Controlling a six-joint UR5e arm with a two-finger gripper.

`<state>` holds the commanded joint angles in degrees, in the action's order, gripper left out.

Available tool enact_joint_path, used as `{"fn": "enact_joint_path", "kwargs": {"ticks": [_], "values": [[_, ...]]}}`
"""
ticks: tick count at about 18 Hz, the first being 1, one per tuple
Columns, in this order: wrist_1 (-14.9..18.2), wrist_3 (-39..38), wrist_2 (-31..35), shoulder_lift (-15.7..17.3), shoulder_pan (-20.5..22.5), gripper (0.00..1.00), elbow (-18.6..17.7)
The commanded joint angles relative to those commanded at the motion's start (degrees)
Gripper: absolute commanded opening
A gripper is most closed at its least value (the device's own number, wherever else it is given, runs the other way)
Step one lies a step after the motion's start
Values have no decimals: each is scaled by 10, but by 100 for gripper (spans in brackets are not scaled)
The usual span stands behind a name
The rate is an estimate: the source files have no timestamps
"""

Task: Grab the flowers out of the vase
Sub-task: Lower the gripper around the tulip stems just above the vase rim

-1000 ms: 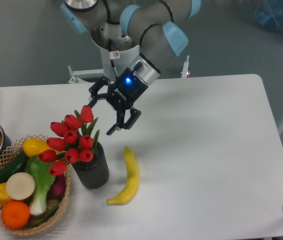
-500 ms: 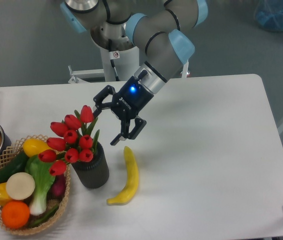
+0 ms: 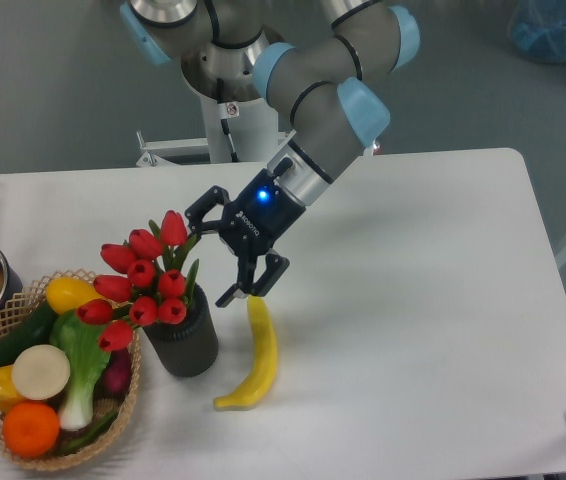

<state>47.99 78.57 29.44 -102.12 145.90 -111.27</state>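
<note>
Approach step, I'd say. The bunch of red tulip flowers [image 3: 143, 278] sat in the ribbed dark grey vase [image 3: 183, 340] on the white worktop [image 3: 413, 300]. The black two-finger gripper [image 3: 215, 254] hung beside them, jaws wide, nothing held. Next it probably needed to close in on the stems.

High front view, angled down, table [image 3: 413, 300]

Lighting is even, bright and diffuse. The matte white rectangular table [image 3: 413, 300] shows no glare. Soft shadows sit close under the curved yellow banana [image 3: 253, 360] and the ribbed dark grey cylindrical vase [image 3: 183, 345]. Focus is sharp, with slight compression grain.
</note>
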Motion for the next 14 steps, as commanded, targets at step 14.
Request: {"fn": "enact_joint_path", "kwargs": {"ticks": [14], "values": [[0,6,-52,-33,-22,100,16]]}}
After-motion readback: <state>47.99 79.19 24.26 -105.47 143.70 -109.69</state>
